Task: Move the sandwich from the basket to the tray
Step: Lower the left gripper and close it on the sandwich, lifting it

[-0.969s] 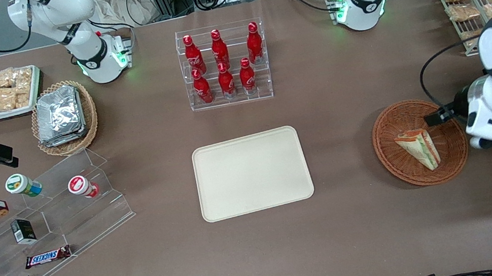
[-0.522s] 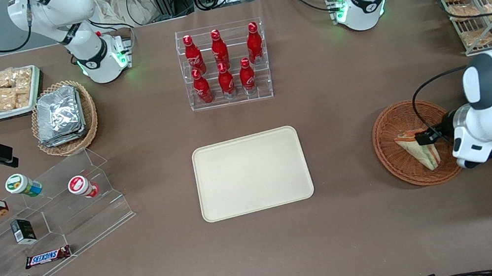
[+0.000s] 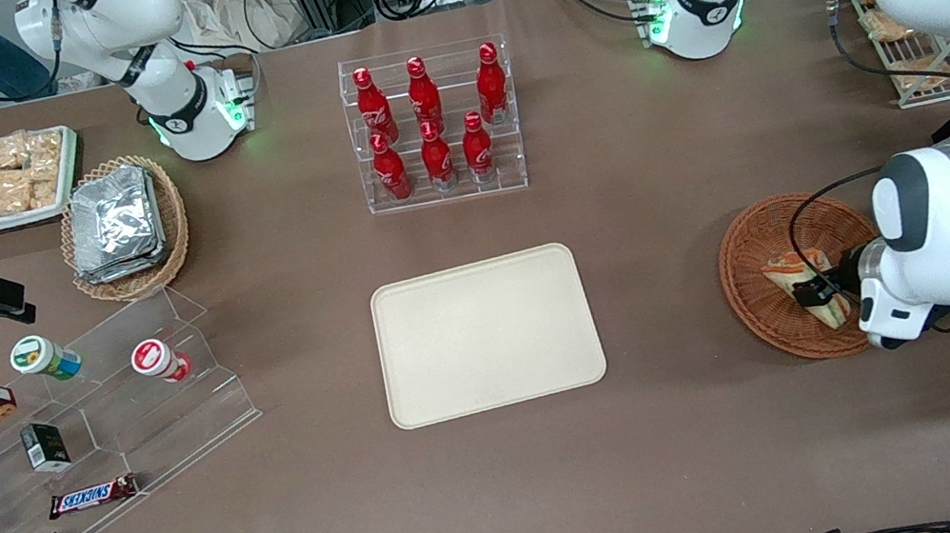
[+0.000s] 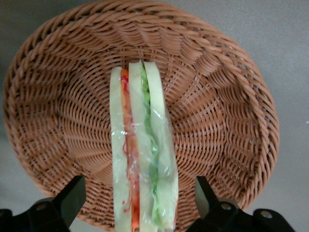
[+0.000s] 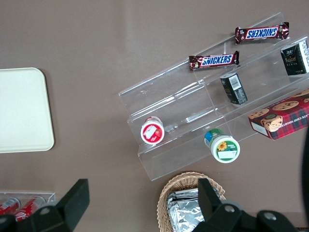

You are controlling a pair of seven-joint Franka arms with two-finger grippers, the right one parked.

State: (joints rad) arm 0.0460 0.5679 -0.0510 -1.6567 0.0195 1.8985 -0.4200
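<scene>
Sandwich (image 4: 142,154) lies in basket (image 4: 231,96), spread claw (image 4: 140,200) straddling its edges.

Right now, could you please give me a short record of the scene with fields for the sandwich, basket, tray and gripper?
sandwich: in the basket, standing on edge, wrapped in clear film
basket: toward the working arm's end of the table
tray: nothing on it, in front of the bottle rack
gripper: low over the basket, fingers open, one on each side of the sandwich
task state: sandwich not yet lifted
</scene>
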